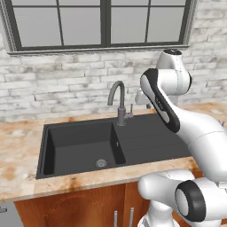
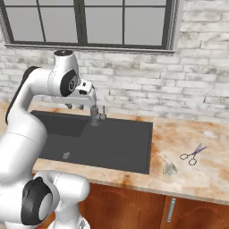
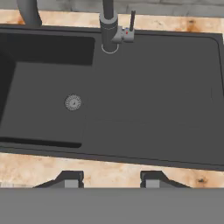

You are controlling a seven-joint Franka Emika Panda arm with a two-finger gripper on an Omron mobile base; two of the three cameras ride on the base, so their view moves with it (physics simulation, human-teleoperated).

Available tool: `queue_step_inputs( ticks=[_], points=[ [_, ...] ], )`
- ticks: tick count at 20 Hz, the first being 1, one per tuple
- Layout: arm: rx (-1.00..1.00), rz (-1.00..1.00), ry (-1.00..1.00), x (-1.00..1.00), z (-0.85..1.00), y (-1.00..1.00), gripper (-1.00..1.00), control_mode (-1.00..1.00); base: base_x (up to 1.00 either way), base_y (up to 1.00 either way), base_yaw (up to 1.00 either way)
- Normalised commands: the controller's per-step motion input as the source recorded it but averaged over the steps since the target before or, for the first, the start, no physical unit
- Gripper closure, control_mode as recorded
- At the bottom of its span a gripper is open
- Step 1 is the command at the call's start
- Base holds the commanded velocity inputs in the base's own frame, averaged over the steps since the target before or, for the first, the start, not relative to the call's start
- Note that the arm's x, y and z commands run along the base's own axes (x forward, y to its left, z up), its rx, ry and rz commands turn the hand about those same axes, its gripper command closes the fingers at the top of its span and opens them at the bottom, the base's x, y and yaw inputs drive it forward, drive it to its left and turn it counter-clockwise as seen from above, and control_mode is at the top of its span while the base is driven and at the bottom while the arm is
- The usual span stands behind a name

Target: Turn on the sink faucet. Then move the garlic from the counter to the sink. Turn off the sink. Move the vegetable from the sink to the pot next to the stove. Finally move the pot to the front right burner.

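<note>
hand [image 3: 111,179] up over the near edge of the counter [image 1: 20,150], looking down at the sink [image 3: 144,105]. both dark fingertips [image 3: 70,178] stand well apart with only counter and sink rim between them; hand open, gripping nothing.

sink faucet [image 1: 119,99] upright at the back rim of the sink, between basin and drainboard, spout arching out over the basin. thin side lever [image 3: 131,20] stands upright just beside the faucet base. no water seen at the spout.

basin matte black, round metal drain [image 1: 101,163] in its floor. flat drainboard to the right of the basin.

right base view: scissors [image 2: 193,154] with black handles lie on the counter well to the right of the sink. a small pale, translucent-looking object [image 2: 169,168] sits on the counter just off the sink's right edge, nearer the front; too faint to tell whether it is the garlic.

brick wall and dark-framed window [image 1: 102,22] behind the counter.
</note>
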Motion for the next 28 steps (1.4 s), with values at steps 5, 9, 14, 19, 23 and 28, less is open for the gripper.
queue_step_inputs(
  ticks=[5,9,14,19,23,28],
  points=[
    [0.02,0.00,-0.02,0.03,-0.15,-0.19,-1.00,-1.00,0.00,0.00,0.00],
    [0.09,0.10,-0.05,0.08,-0.25,-0.59,-1.00,-1.00,0.00,0.00,0.00],
    [0.06,0.26,-0.14,0.07,-0.31,-0.32,-1.00,-1.00,0.00,0.00,0.00],
    [0.01,0.27,-0.09,0.31,-0.29,-0.02,-1.00,-1.00,0.00,0.00,0.00],
    [0.03,0.23,-0.06,0.65,-0.33,-0.01,-1.00,-1.00,0.00,0.00,0.00],
    [0.05,0.18,-0.01,0.78,-0.19,0.00,-1.00,-1.00,0.00,0.00,0.00]
  ],
)
